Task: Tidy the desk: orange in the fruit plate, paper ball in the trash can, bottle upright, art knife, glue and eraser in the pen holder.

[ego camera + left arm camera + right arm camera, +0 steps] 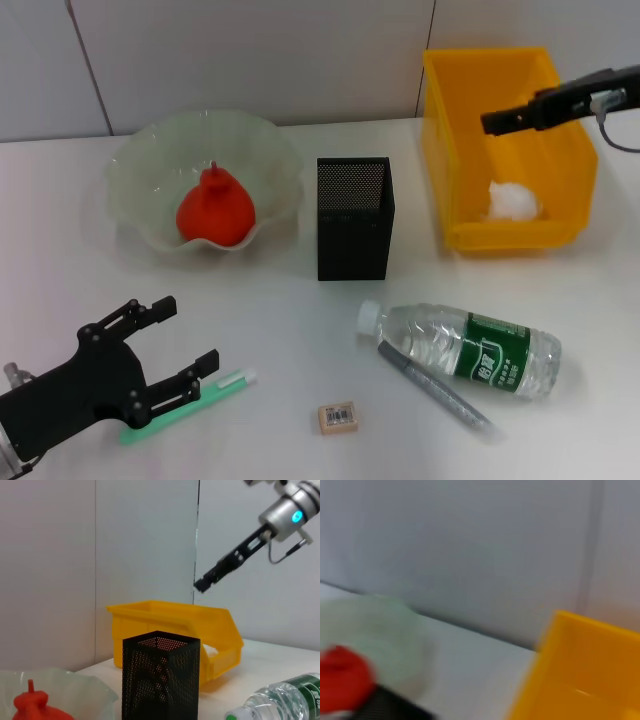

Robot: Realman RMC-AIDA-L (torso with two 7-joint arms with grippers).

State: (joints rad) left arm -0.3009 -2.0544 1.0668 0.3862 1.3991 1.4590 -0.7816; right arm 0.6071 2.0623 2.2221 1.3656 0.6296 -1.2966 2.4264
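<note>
Done: orange (215, 212) in fruit plate (135, 165); paper ball (513, 202) in trash can (470, 90).

Left: bottle (465, 349) lying near pen holder (355, 218); eraser (337, 417) on desk.

Left tool (180, 350) released; right tool (492, 122) over trash can, state cannot tell.

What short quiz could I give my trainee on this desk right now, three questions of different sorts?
1. True or false: the orange already lies in the fruit plate.
2. Where is the paper ball? A) beside the bottle B) inside the trash can C) in the pen holder
3. Fill in: the bottle lies on its ____ in front of the pen holder.

Key
1. True.
2. B. The right hand is above the trash can.
3. Side. The eraser sits nearer the front edge, and the left hand is open over a green pen-like stick.
</note>
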